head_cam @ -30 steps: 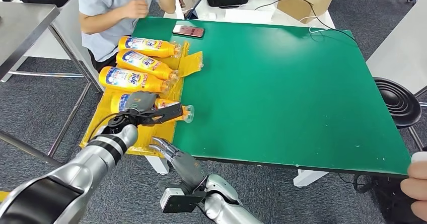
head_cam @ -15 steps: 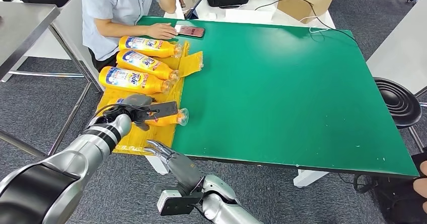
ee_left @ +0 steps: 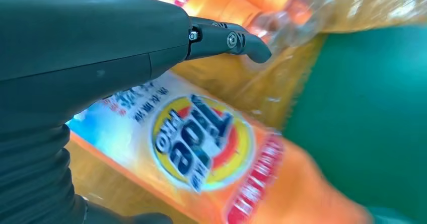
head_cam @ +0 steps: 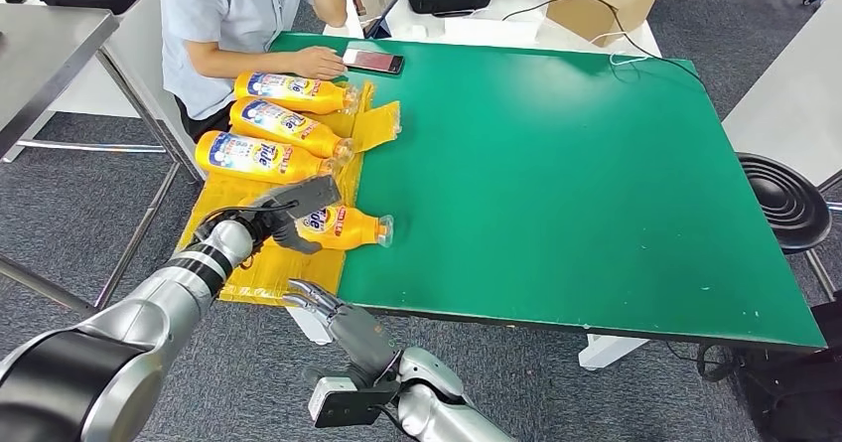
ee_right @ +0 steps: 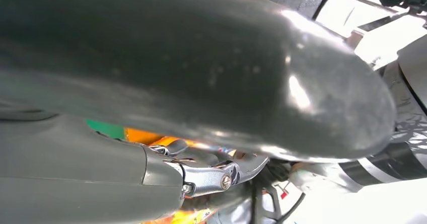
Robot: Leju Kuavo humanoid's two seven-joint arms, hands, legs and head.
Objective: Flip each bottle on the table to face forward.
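There are four orange bottles, all lying on their sides on a yellow sheet (head_cam: 260, 263) at the left edge of the green table (head_cam: 556, 184). The nearest bottle (head_cam: 343, 227) shows its label upward and lies under the left hand (head_cam: 293, 204). The fingers (ee_left: 229, 39) are spread over it; whether they press on it I cannot tell. The bottle looks like smooth, stiff plastic, probably slippery and quite heavy if full, so the wide labelled body is the best place to hold. The right hand (head_cam: 333, 313) is held above table height, just past the near edge, fingers loosely apart and holding nothing.
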